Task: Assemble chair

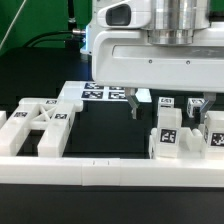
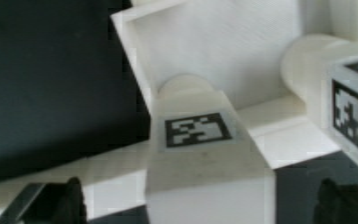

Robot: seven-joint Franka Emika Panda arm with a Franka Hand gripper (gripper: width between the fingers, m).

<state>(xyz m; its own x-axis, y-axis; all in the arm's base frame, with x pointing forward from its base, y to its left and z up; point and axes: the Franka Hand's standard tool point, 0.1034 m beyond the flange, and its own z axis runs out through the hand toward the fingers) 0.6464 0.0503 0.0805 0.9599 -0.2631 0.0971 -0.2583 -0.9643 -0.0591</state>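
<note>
Inspector: The gripper (image 1: pixel 169 107) stands wide open and empty above the tagged chair piece (image 1: pixel 169 137) on the counter (image 1: pixel 100 135), at the exterior view's right.
Operator: Advice: centre the piece between the jaws, then close at this height.

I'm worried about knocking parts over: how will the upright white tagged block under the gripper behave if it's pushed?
The upright block would probably tip rather than slide, since it stands taller than wide. It looks stiff, being chunky white plastic. Its smooth faces might slip in a grasp.
</note>
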